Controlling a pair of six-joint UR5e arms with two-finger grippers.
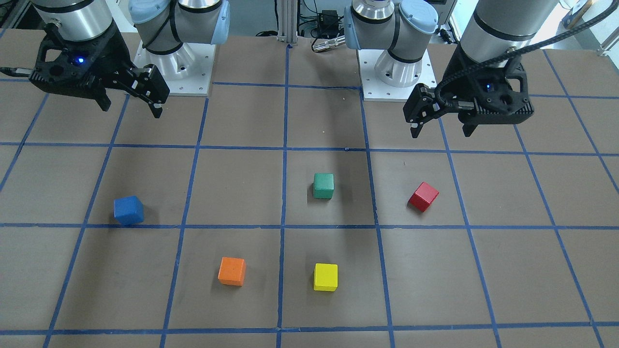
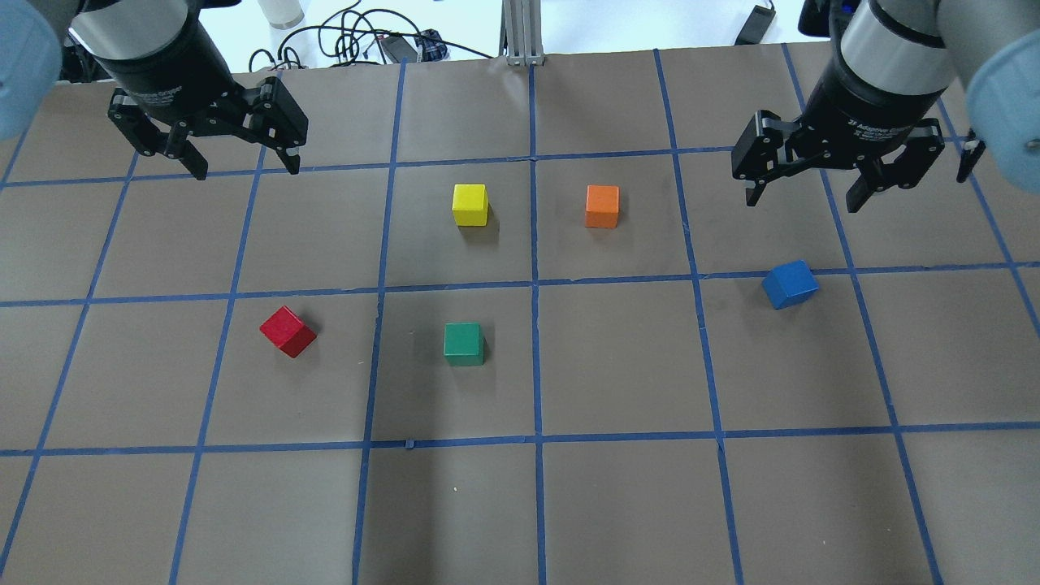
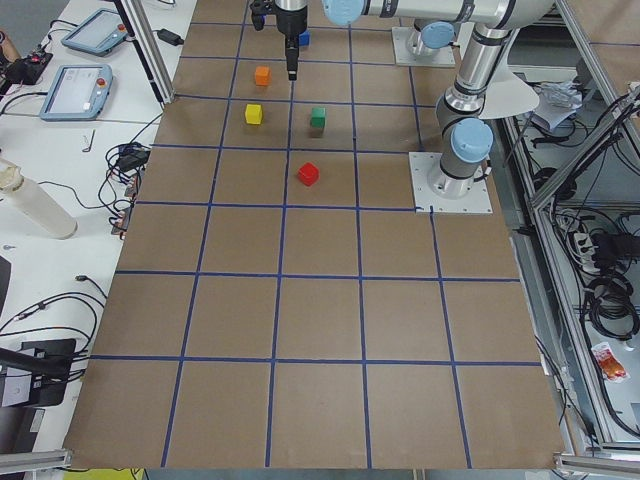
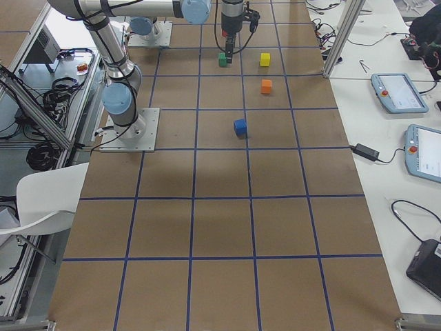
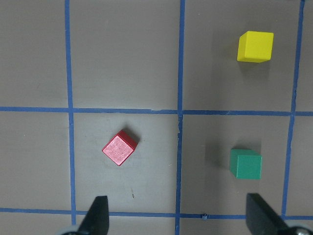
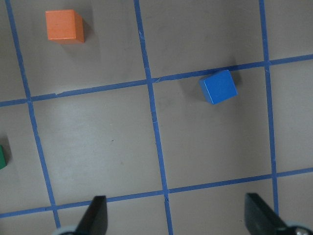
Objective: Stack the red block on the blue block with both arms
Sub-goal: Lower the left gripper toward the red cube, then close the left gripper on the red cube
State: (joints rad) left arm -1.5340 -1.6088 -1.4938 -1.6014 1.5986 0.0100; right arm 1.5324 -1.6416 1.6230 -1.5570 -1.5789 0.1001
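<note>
A brown desk (image 2: 617, 504) crossed by blue tape lines (image 2: 532, 366) lies under me, with five coloured cubes scattered on it. Far to my left, my left claw (image 2: 244, 166) hangs above the desk with its fingers spread wide and nothing between them. The red block (image 2: 288, 331) sits below it, turned cornerwise to the grid. That angle is my first worry: if I come down square to the tape, my fingers would likely meet its corners, and it could twist or skid out. Further along, the yellow cube (image 2: 470, 204) and green cube (image 2: 463, 344) lie in the middle; carrying the red block low could clip the green one. The orange cube (image 2: 602, 206) comes next, close enough in hue to red that I must not mistake it. Then comes the blue block (image 2: 790, 284), just beside a tape line and also slightly skewed, so a red block set down off-centre or misaligned may slide off or nudge it away. Last, my right claw (image 2: 803, 195) hovers near the blue block, equally wide open and empty. If both arms head for the same spot, I judge they could collide.
</note>
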